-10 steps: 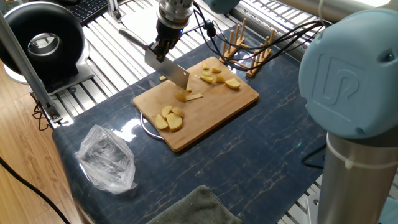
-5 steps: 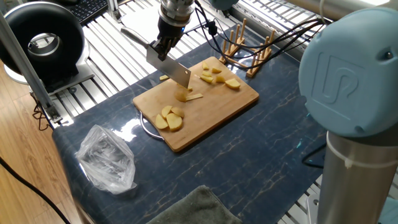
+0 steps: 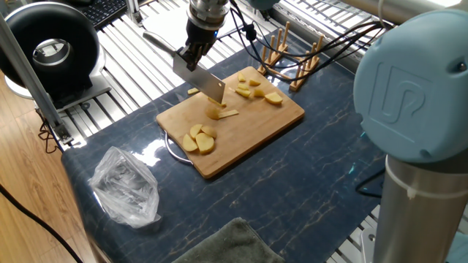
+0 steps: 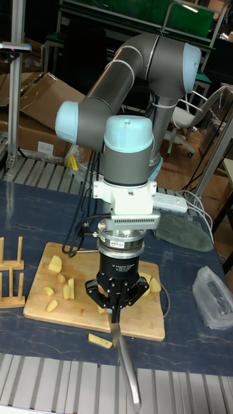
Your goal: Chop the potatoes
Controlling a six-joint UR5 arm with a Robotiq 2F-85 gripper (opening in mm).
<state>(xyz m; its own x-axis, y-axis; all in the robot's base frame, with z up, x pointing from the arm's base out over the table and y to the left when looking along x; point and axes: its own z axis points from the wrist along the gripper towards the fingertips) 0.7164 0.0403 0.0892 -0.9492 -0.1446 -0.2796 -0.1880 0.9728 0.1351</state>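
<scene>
Pale-yellow potatoes lie on the bamboo board (image 3: 248, 135): rounded slices (image 3: 199, 139) at its near-left end, chunks (image 3: 256, 90) at the far end, and a piece with a thin stick (image 3: 217, 112) in the middle. One small piece (image 3: 191, 91) lies off the board on the table; the tall fixed view shows it too (image 4: 100, 340). My gripper (image 3: 191, 57) (image 4: 114, 312) is shut on a knife's blade, near the handle. The broad blade (image 3: 199, 81) slants down, its lower edge just above the middle potato piece.
A wooden rack (image 3: 291, 57) stands behind the board. A crumpled clear plastic bag (image 3: 124, 186) lies at the near left, a grey cloth (image 3: 223, 245) at the front edge. A black round device (image 3: 50, 47) sits at the far left. Cables (image 3: 322, 45) run in front of the rack.
The knife and gripper have risen very slightly; the blade stays over the middle potato piece. The potato pieces have not moved.
</scene>
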